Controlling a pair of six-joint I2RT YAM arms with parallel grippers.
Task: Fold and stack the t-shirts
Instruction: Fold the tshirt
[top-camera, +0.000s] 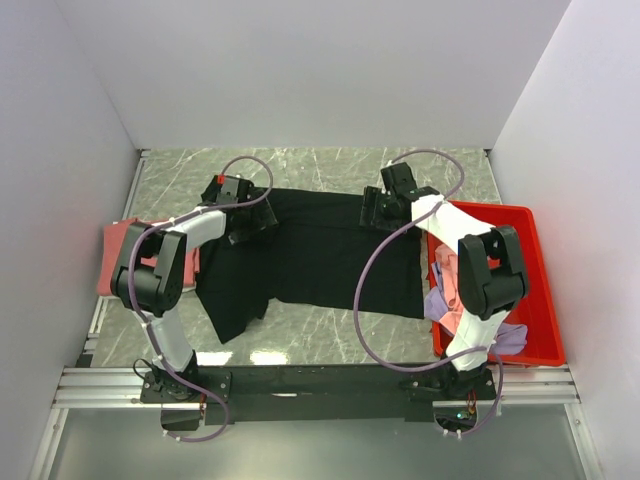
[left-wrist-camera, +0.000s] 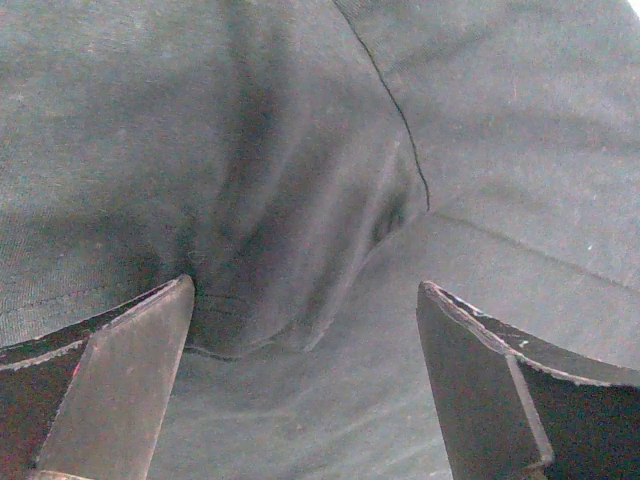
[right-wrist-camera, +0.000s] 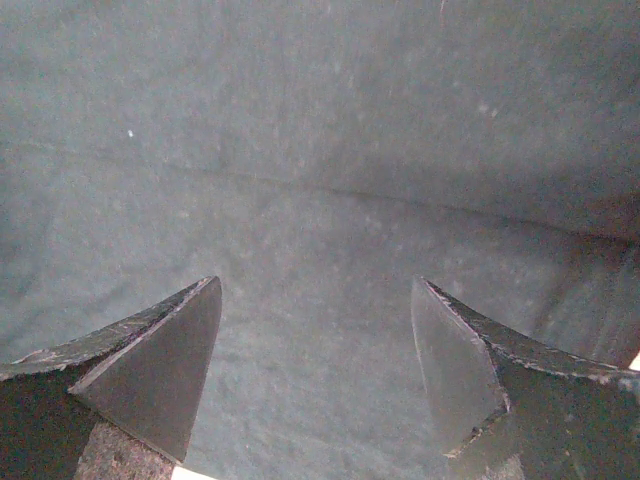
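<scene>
A large black t-shirt (top-camera: 320, 255) lies spread across the middle of the table, one sleeve trailing toward the near left. My left gripper (top-camera: 248, 220) hangs over its far left corner, and in the left wrist view that gripper (left-wrist-camera: 305, 285) is open above a raised fold and hem of black cloth (left-wrist-camera: 280, 230), holding nothing. My right gripper (top-camera: 380, 210) is over the shirt's far right part. Its wrist view shows it (right-wrist-camera: 315, 283) open over flat black cloth (right-wrist-camera: 320, 150). A folded salmon-red shirt (top-camera: 120, 255) rests at the left edge. Pink (top-camera: 447, 270) and lavender (top-camera: 440, 305) shirts lie in the bin.
A red plastic bin (top-camera: 535, 290) stands at the right edge beside the right arm. White walls close in the table on three sides. Purple cables loop from both arms over the black shirt. Marbled tabletop (top-camera: 320, 165) shows beyond the shirt.
</scene>
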